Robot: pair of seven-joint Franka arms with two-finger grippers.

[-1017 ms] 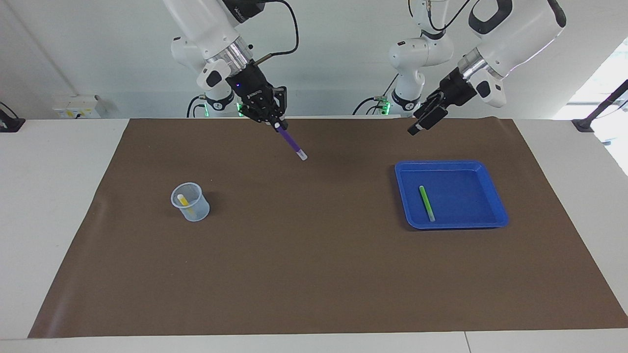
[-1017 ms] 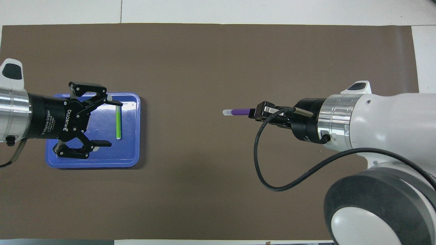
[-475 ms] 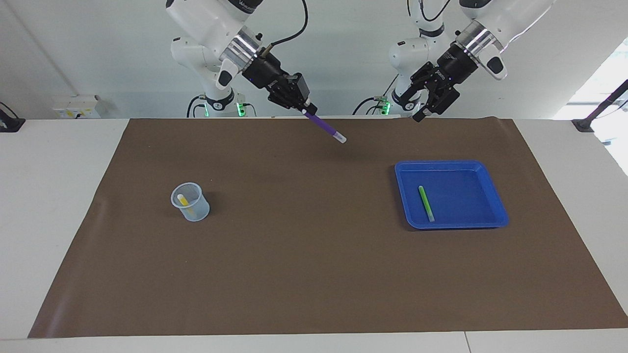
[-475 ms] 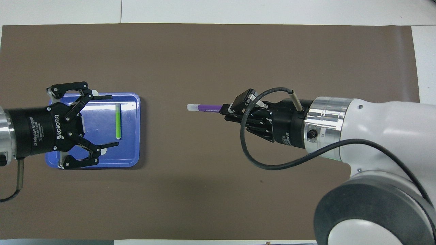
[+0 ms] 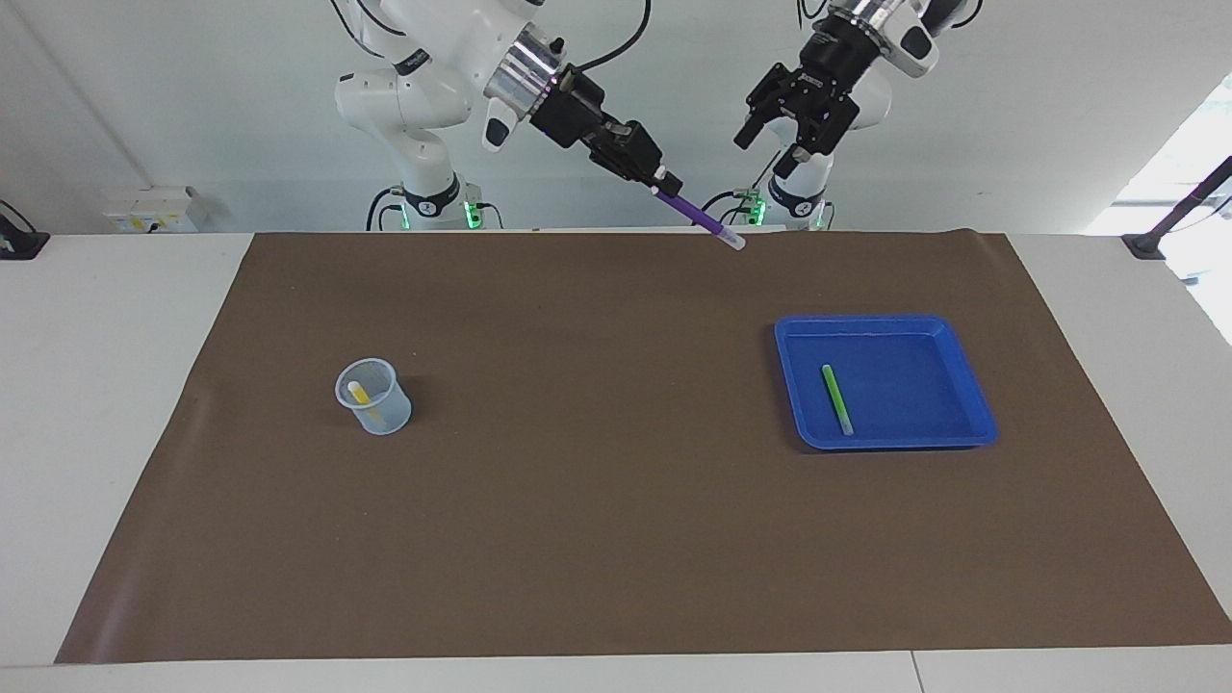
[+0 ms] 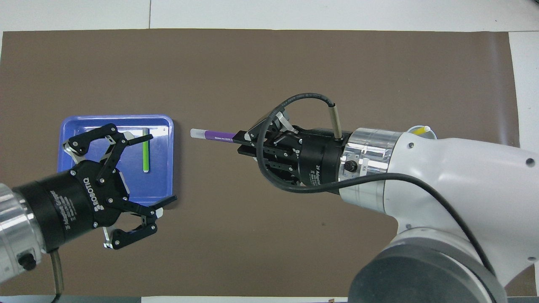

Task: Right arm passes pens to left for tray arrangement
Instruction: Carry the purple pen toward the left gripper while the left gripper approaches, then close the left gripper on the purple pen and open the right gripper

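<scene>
The right claw (image 5: 662, 182) is pinching the purple pen (image 5: 701, 216) by one end, high over the worktop (image 5: 597, 481), at ten o'clock from the tray (image 5: 970, 385). The left claw (image 5: 770, 135) is gaping empty nearby. Such an end-only hold is risking the pen swinging or dropping if the left closes off-centre.

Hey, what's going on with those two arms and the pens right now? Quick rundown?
Right gripper raised mid-table, shut on purple pen. Left gripper open, raised. Green pen in tray, yellow pen in cup. Purple pen's free end between grippers.
</scene>
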